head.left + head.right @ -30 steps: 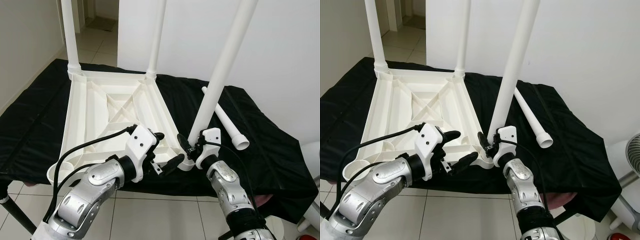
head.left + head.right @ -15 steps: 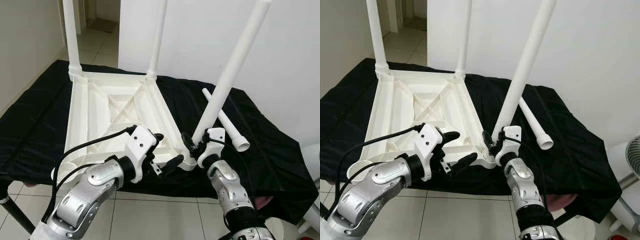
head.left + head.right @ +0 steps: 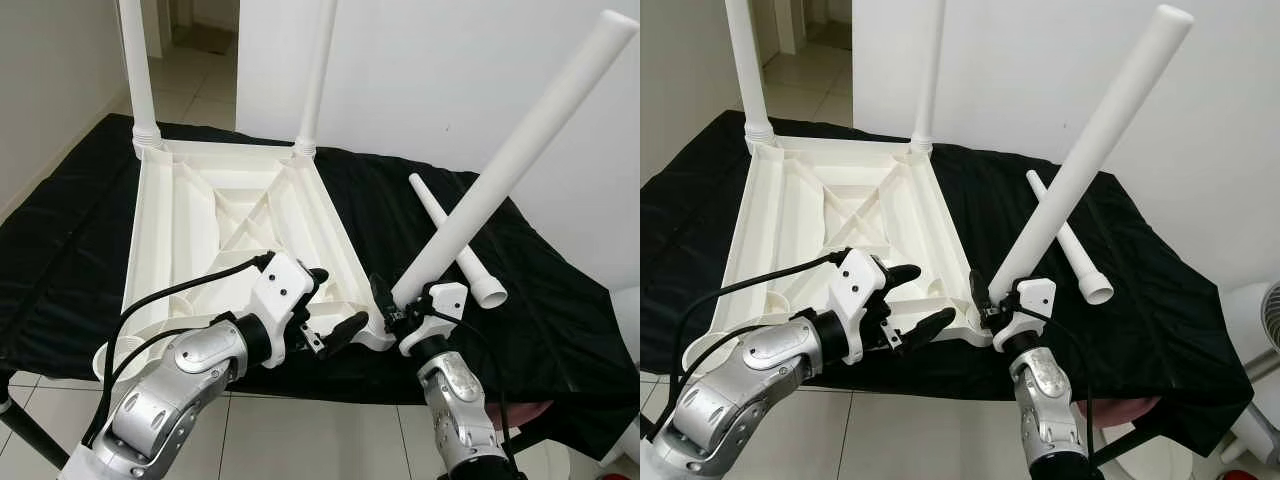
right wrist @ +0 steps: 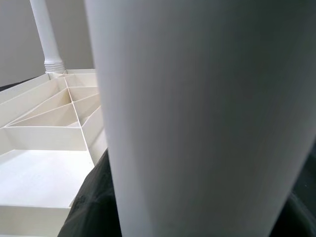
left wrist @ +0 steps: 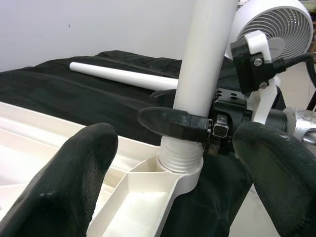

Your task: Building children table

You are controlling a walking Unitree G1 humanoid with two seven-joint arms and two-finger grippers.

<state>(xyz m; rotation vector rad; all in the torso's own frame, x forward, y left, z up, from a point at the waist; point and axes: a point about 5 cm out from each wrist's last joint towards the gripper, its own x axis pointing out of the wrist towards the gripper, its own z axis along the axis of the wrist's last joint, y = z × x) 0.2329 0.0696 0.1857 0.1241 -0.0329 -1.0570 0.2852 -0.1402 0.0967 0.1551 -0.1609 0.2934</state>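
I have the white tabletop (image 3: 235,215) lying upside down on the desk (image 3: 560,300), which is covered in black cloth, its ribbed underside facing up at me. Two legs (image 3: 135,70) stand upright in the two far corner sockets. At the near right corner, a third leg (image 3: 510,165) sits with its threaded end in the socket (image 5: 180,170) and leans steeply away to the right instead of standing straight. My right pincer (image 3: 392,308) is clamped on that leg just above the socket; from the left wrist camera I can see one black finger (image 5: 170,122) wrapped across the front of the tube, right above the threads. The right wrist camera is so close to the leg that it gives me little beyond white plastic and a slice of the ribbed underside. My left pincer (image 3: 335,305) hovers at the near edge of the tabletop, just beside that corner, with its two fingers spread apart and nothing between them; they look close to the rim, though I can't say for sure whether they touch it. A fourth leg (image 3: 455,240) lies loose on the cloth to the right of the tabletop, behind the tilted one. A white fan (image 5: 274,34) stands beyond the desk's right side.
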